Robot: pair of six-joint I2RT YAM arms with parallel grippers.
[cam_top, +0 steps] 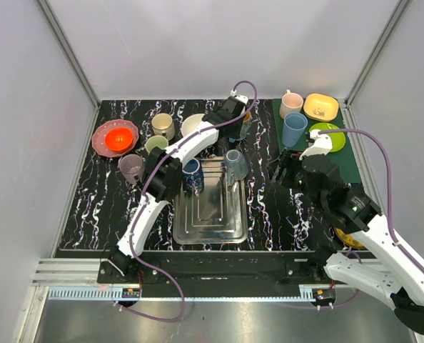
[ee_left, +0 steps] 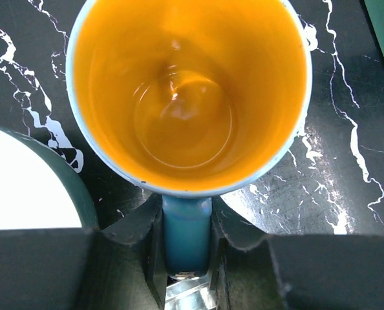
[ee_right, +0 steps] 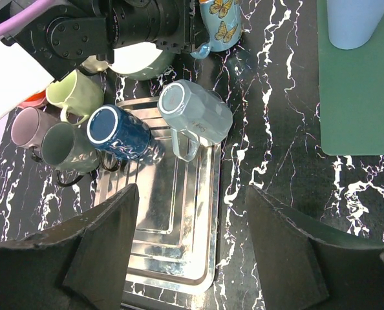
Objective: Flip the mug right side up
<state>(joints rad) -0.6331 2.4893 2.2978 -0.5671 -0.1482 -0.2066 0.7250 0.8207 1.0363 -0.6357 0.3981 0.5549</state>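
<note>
The blue butterfly mug (ee_left: 185, 97) with an orange inside stands mouth-up on the black marble table behind the tray; it also shows in the top view (cam_top: 245, 123) and the right wrist view (ee_right: 221, 19). My left gripper (ee_left: 187, 223) is shut on its blue handle (ee_left: 187, 232), one finger on each side. My right gripper (ee_right: 191, 219) is open and empty, hovering above the right edge of the metal tray (ee_right: 179, 258). It sits right of the tray in the top view (cam_top: 283, 171).
A dark blue mug (ee_right: 121, 132) and a clear grey mug (ee_right: 195, 116) lie mouth-down on the tray's far end. Green, pink and grey mugs (ee_right: 66, 93) crowd its left. A white bowl (ee_left: 24, 181) sits beside the held mug. A green mat (cam_top: 305, 132) with cups and dishes lies right.
</note>
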